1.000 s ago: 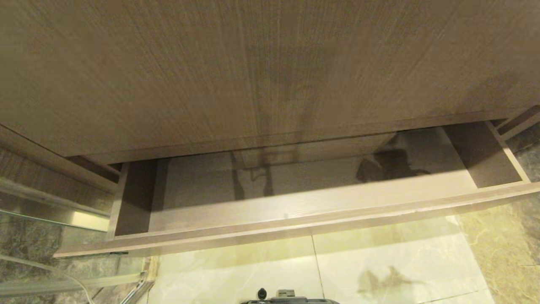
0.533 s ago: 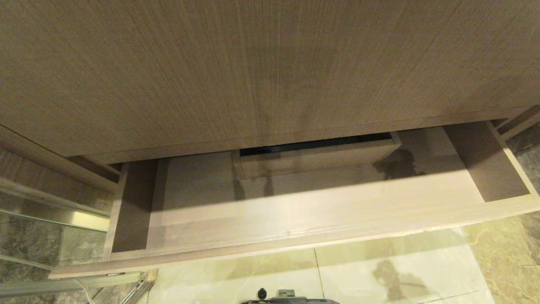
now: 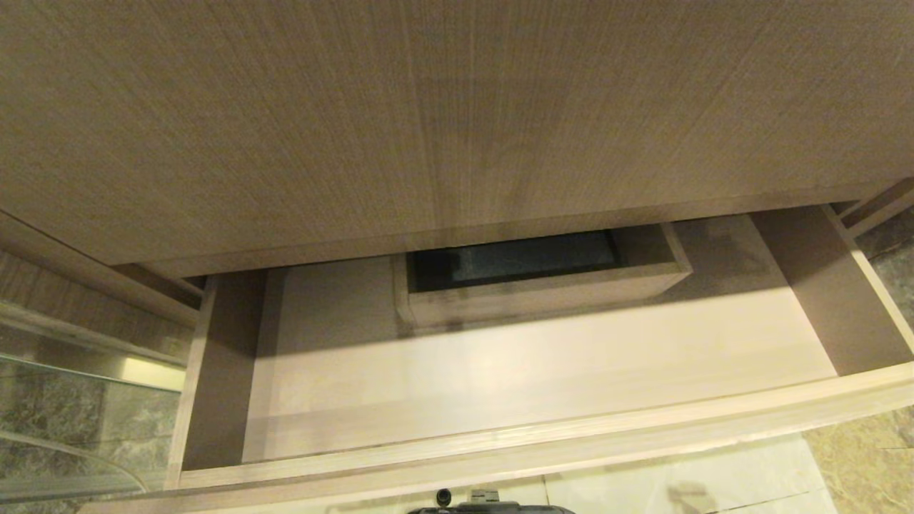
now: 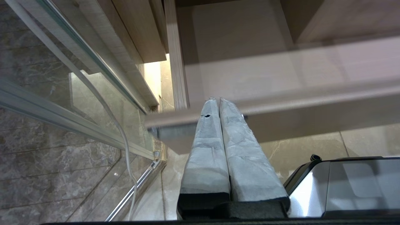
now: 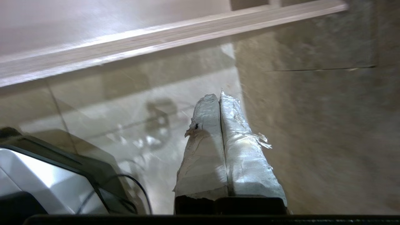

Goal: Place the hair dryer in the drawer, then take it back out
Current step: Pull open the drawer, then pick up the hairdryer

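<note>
The drawer is standing pulled out below the taller wood panel, its floor bare around the boxed cut-out at mid-back. The hair dryer is appearing in none of the views, so I cannot say where it is lying.

My right hand is hanging below the drawer's front edge over the tiled floor, its wrapped fingers pressed flat together and gripping nothing. My left hand is resting just under the drawer's left front corner, likewise pinched shut and empty.

By my judgement, a small dryer of this kind is light and rigid, its plastic shell is smooth and apt to slip, and its cord is dragging loosely. I am judging the straight handle the better place to take hold, across its narrow width.
</note>
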Motion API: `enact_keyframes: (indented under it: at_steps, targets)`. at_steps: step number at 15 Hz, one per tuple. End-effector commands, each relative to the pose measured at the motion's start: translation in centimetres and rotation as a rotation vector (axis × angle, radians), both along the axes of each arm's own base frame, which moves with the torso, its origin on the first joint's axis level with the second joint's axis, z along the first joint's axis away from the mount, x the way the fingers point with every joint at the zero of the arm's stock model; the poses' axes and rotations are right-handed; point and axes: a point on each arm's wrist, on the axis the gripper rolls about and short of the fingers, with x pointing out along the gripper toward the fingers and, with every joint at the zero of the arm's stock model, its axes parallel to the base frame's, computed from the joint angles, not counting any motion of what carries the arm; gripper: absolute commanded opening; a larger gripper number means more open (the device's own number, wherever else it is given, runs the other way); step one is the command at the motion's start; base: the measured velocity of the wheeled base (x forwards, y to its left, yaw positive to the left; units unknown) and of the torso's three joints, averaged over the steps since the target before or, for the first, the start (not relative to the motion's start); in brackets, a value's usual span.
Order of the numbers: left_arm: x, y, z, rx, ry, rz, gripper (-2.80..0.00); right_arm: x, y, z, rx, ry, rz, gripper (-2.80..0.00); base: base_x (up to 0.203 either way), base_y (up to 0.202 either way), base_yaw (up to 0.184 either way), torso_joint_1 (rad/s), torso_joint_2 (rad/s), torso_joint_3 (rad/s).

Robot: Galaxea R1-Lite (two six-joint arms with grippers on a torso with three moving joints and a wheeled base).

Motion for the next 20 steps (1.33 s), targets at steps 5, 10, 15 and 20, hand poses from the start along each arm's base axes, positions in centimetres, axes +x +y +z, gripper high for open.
enact_keyframes:
  at_steps: [5,10,15,20]
  targets:
    - [0.0,0.0,0.0,0.0,-0.001,0.0,-2.8,-2.7,0.6,-8.2,0.002,-0.298,0.125,-2.8,0.0,0.0,0.0,0.0,0.0,0.0]
    - [0.0,0.0,0.0,0.0,-0.001,0.0,-2.8,-3.7,0.8,-9.1,0.086,-0.329,0.312,-2.8,0.0,0.0,0.0,0.0,0.0,0.0]
    - [0.0,0.0,0.0,0.0,0.001,0.0,-2.8,-5.2,0.9,-10.2,0.161,-0.447,0.316,-2.8,0.0,0.0,0.0,0.0,0.0,0.0]
    - [0.0,0.0,0.0,0.0,0.0,0.0,-2.8,-5.2,0.9,-10.2,0.164,-0.447,0.315,-2.8,0.0,0.0,0.0,0.0,0.0,0.0]
